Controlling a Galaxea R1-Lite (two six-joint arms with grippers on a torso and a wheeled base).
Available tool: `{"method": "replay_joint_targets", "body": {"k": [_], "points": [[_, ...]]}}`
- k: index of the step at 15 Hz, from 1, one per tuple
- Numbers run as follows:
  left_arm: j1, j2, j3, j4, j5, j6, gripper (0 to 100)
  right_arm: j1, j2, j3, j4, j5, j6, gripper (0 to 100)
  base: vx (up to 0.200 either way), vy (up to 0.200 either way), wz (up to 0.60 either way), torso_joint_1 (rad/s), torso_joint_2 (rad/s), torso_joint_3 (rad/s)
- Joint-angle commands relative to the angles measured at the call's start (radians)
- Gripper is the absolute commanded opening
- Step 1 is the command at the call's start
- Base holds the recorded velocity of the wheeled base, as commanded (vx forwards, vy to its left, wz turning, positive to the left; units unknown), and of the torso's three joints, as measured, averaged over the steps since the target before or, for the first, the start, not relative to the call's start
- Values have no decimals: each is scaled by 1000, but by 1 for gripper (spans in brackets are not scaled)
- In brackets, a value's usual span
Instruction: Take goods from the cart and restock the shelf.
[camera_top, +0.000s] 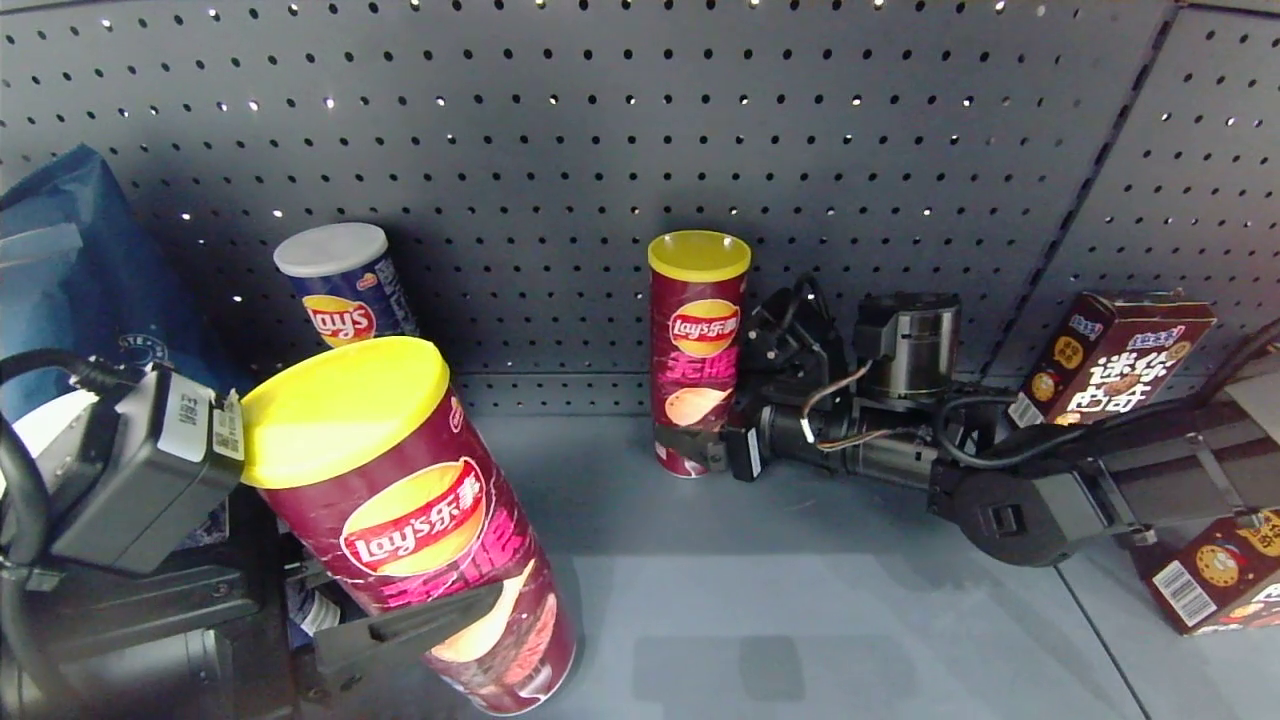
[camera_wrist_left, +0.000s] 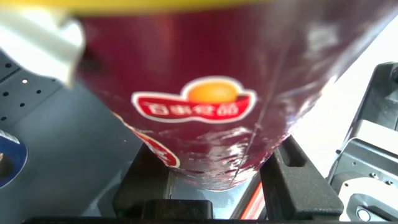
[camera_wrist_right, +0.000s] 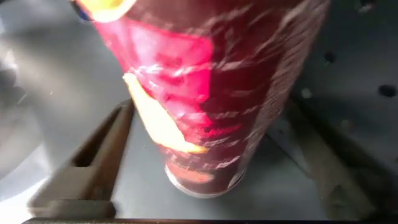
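Grey pegboard shelf (camera_top: 800, 600) across the back, and here we go. The left gripper (camera_wrist_left: 214, 183) is clamped low on the tilted crisp can (camera_top: 400, 500), maroon with a yellow lid, leaning at the shelf's near left. That low hold should let it go down base first. The right arm lies stretched low over the shelf from the right, wrist level. The right gripper (camera_top: 688, 447) has its jaws spread either side of the foot of the upright crisp can (camera_top: 700, 340) by the back wall, not squeezing; it looks placed. A blue can (camera_top: 345, 290) stands behind the tilted one.
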Motion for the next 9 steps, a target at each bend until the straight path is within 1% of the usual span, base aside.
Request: {"method": "replay_joint_targets", "body": {"k": [1,5,9], "points": [[0,1,0,0,0,0,0,1,21,3,-28,-4,-2,0,0,0,0,0,0,0],[0,1,3,0,2,0,0,12,7,17,-37,-4,-2,0,0,0,0,0,0,0],[0,0,2,2,2,0,0,54,-71,89,-37,-5,7,0,0,0,0,0,0,0]]}}
